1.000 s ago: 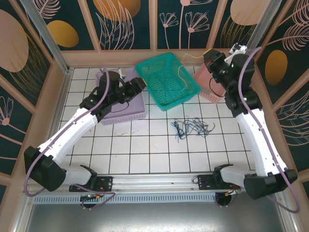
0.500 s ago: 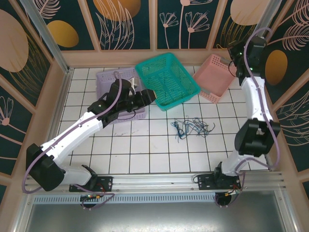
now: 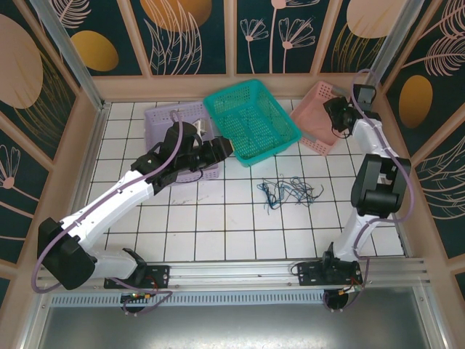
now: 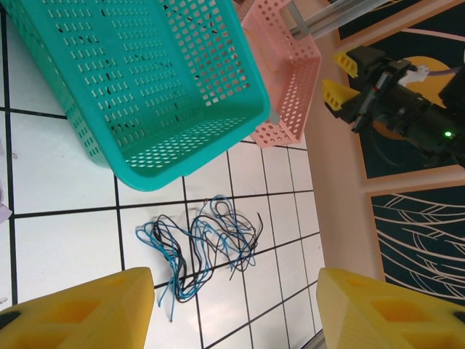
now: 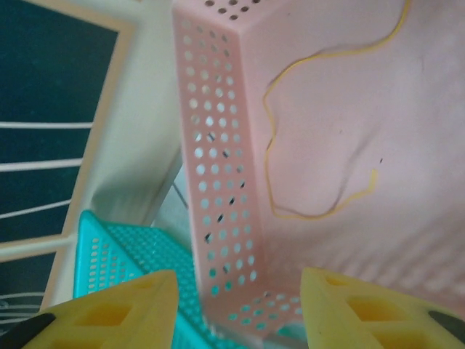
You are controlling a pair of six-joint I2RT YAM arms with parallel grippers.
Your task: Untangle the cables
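The cables (image 3: 288, 193), thin blue and black strands tangled together, lie loose on the white tiles right of centre. In the left wrist view the same cables (image 4: 200, 243) lie beyond my fingers. My left gripper (image 3: 224, 145) hovers at the teal basket's near-left corner, well left of the tangle. Its jaws (image 4: 236, 313) stand open and hold nothing. A yellow cable (image 5: 268, 153) lies loose on the pink basket's floor. My right gripper (image 3: 336, 115) hangs over that pink basket (image 3: 314, 142). It is open (image 5: 240, 309) and empty, and it also shows in the left wrist view (image 4: 340, 78).
A teal basket (image 3: 251, 120) stands at the back centre. A lavender basket (image 3: 161, 116) sits to its left, partly under my left arm. Wooden walls close in the tiled table on three sides.
The right gripper has opened and the yellow cable it carried now lies in the pink basket; that arm folded back to the rear right. The left gripper shifted right toward the teal basket.
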